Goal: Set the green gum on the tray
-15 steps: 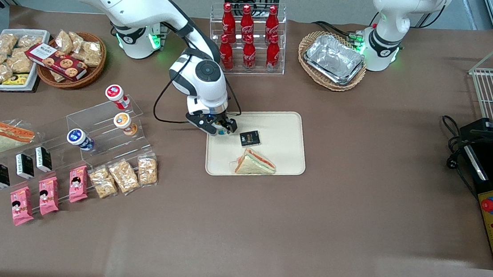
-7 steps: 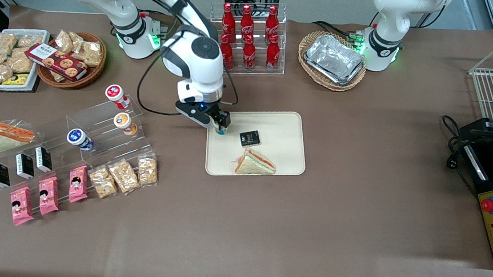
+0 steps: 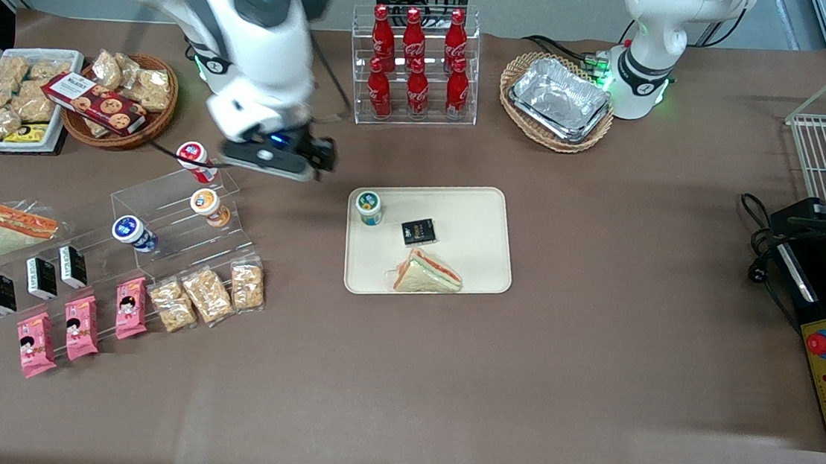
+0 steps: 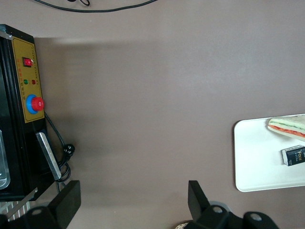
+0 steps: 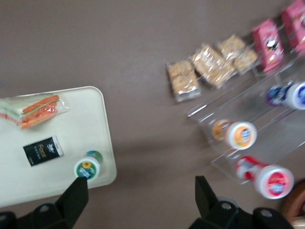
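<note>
The green gum (image 3: 369,206) stands upright on the cream tray (image 3: 474,215), in the tray's corner toward the working arm's end; the wrist view shows the gum's lid (image 5: 86,168) on the tray (image 5: 90,119). My gripper (image 3: 292,156) hangs high above the bare table, off the tray, between the gum and the acrylic stand. It is open and holds nothing (image 5: 140,198); one finger (image 5: 76,193) overlaps the gum's lid in the wrist view.
A black packet (image 3: 417,232) and a wrapped sandwich (image 3: 426,273) also lie on the tray. Red-lidded (image 3: 192,156), orange-lidded (image 3: 205,202) and blue-lidded (image 3: 129,229) canisters sit on the acrylic stand. A cola bottle rack (image 3: 414,64) stands farther from the camera.
The gripper has let go of the green gum, risen and swung away toward the acrylic stand. The gum now stands on the tray.
</note>
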`<state>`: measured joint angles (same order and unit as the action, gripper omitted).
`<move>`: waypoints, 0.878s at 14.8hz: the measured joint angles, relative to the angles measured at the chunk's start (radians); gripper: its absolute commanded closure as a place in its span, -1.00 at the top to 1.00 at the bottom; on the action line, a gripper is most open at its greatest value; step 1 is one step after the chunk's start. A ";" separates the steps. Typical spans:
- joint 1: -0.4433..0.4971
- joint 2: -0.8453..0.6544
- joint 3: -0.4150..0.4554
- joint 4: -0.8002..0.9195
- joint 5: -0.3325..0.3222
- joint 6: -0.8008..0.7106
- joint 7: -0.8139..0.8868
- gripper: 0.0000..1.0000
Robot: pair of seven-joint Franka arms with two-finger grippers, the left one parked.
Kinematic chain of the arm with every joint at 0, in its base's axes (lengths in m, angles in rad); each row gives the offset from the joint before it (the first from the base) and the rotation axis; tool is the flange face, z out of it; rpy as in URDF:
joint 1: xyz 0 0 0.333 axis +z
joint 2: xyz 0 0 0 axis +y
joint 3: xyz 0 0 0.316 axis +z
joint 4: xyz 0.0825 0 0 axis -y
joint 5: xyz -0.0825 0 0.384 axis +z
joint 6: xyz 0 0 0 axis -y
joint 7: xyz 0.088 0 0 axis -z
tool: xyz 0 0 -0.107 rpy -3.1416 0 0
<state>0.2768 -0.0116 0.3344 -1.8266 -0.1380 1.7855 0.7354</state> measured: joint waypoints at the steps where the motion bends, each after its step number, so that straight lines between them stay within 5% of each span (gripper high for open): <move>1: -0.002 -0.012 -0.039 0.052 0.005 -0.050 -0.110 1.00; 9: -0.027 -0.018 -0.377 0.160 0.008 -0.108 -0.748 1.00; 13: -0.167 -0.017 -0.399 0.165 0.045 -0.107 -0.862 1.00</move>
